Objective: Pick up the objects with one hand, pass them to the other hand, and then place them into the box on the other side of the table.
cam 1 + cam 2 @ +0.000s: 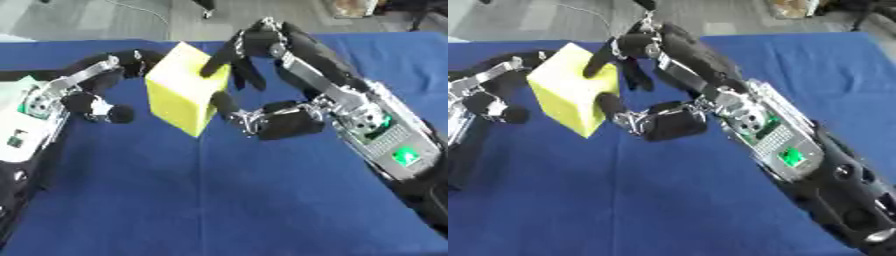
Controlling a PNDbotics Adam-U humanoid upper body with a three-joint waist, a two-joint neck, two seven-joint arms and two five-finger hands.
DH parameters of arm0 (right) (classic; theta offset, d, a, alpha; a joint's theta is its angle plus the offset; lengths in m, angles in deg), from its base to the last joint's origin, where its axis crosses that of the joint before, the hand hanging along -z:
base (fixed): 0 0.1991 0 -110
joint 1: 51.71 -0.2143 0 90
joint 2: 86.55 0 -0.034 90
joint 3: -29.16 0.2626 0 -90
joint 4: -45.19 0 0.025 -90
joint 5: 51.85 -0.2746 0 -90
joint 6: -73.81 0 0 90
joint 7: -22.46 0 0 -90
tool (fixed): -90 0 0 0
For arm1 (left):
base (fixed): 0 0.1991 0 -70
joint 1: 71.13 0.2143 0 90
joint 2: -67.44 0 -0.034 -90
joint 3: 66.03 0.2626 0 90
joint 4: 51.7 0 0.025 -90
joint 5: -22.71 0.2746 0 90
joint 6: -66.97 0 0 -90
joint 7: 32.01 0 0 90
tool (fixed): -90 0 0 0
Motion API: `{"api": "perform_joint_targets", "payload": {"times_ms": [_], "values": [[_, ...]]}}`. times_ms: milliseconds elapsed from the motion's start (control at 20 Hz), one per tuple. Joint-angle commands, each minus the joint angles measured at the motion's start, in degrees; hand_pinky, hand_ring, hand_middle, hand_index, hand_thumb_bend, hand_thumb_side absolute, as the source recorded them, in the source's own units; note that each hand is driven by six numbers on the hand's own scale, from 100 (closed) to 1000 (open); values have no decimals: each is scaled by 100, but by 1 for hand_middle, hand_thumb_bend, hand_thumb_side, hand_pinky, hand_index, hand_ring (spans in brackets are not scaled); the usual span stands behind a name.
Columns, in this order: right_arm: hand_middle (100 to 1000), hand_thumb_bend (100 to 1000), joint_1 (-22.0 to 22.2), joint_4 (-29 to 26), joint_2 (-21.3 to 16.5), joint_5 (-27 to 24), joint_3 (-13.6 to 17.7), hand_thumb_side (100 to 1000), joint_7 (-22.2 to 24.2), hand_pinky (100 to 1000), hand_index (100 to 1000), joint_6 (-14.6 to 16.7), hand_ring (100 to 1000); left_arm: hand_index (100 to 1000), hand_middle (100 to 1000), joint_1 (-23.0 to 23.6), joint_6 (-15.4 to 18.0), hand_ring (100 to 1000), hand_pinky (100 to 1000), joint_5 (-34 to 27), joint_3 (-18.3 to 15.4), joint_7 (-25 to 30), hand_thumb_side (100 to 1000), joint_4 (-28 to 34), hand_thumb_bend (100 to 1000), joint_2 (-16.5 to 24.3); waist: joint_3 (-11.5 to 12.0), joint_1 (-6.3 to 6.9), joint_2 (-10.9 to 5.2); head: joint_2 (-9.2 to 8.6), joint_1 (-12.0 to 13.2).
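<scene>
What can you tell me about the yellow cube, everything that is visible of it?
The yellow cube is a plain block with a matte, foam-like surface and no markings. It is tilted, one corner pointing down, and appears held above the blue table by the right hand. The left hand is open beside its left side; the right hand has fingers on its top right face and the thumb against its lower right edge.

A blue worktop (219, 200) fills most of the view. Grey floor (87, 20) lies beyond at twelve o'clock, a thin cable (144, 10) trailing across it.
</scene>
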Motion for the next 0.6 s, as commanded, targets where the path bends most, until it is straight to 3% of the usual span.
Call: {"api": "perform_joint_targets", "payload": {"times_ms": [50, 600], "values": [[169, 100, -62, -116, -116, 38, 24, 100, -2, 650, 326, -28, 366, 918, 821, -142, -76, 795, 816, -190, 8, 36, 686, 152, 769, 66, 8, -22, -154, -14, -15], [168, 100, -52, -116, -120, 60, 23, 100, -15, 650, 325, -10, 367, 919, 824, -216, -280, 798, 820, -660, 206, 255, 690, 482, 759, 15, 13, -7, -160, -14, -37]]}}
